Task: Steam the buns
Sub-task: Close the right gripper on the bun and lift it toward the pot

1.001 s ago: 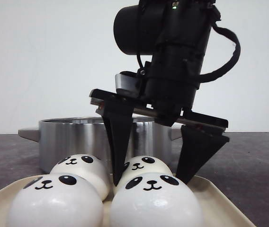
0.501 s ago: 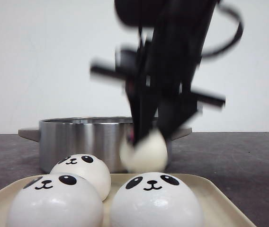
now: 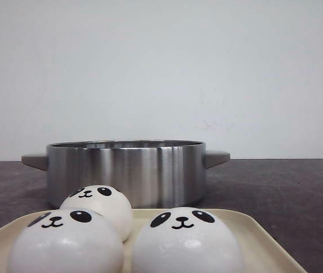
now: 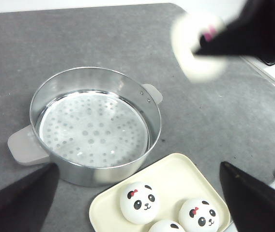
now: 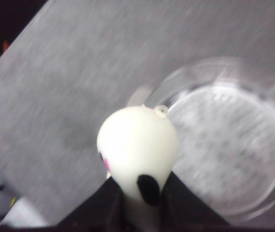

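Three white panda-faced buns stand on a cream tray [image 3: 258, 233]: one front left [image 3: 65, 242], one front right [image 3: 187, 242], one behind [image 3: 98, 205]. No gripper shows in the front view. My right gripper [image 5: 142, 198] is shut on a fourth bun [image 5: 137, 140], squeezed between the fingers, held high beside the steel pot [image 5: 224, 145]. In the left wrist view this held bun [image 4: 190, 43] is blurred, up in the air past the pot [image 4: 149, 104]. My left gripper [image 4: 138, 166] is wide open and empty, high above the pot and tray [image 4: 176, 174].
The pot [image 3: 124, 173] stands just behind the tray, with two side handles and a perforated steamer plate [image 4: 93, 128] inside, nothing on it. The table is dark grey. White flat objects [image 4: 273, 67] lie at the table's edge.
My right gripper shut on the rear right bun on the tray, lifted it and rose out of the front view. Three buns stay on the tray.
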